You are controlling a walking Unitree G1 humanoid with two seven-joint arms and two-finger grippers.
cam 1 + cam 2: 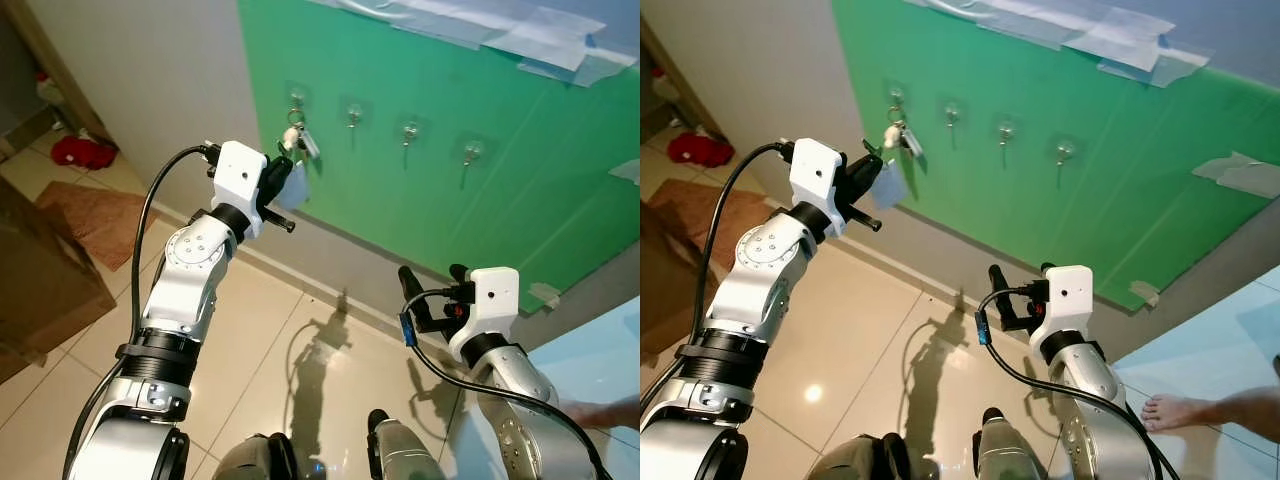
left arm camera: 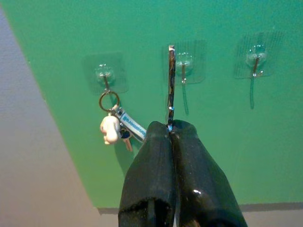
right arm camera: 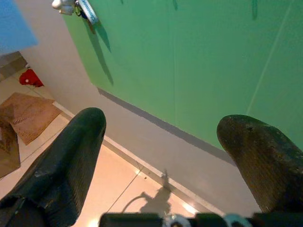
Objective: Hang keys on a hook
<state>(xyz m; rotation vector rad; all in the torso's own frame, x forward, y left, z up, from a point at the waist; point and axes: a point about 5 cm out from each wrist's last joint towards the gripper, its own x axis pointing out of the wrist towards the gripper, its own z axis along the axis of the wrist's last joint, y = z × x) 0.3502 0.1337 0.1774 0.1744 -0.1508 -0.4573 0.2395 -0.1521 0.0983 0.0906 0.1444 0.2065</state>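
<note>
1. A red cloth (image 1: 84, 152) lies on the tiled floor (image 1: 260, 330) at far left, beside a brown mat (image 1: 95, 220).
2. The left gripper (image 2: 169, 130) is raised to the green board (image 1: 480, 170), just below and beside the leftmost hook (image 2: 105, 75). Its jaws are pressed fully together, and a thin flat pale sheet (image 2: 171, 85) (seen edge-on from the wrist) is pinched between the tips.
3. The keys (image 2: 118, 126) hang from that leftmost hook by their ring, with a white figure charm and a blue-and-white tag dangling below; they are apart from the left gripper's fingers.
4. Three more hooks run along the board to the right: the second hook (image 1: 353, 113), the third hook (image 1: 409, 131) and the fourth hook (image 1: 471, 153), each on a clear adhesive pad.
5. The right gripper (image 1: 432, 285) is held low, well below the hooks, with its jaws spread wide and nothing between them.
6. A person's bare foot (image 1: 1175, 410) rests on the floor at far right.
</note>
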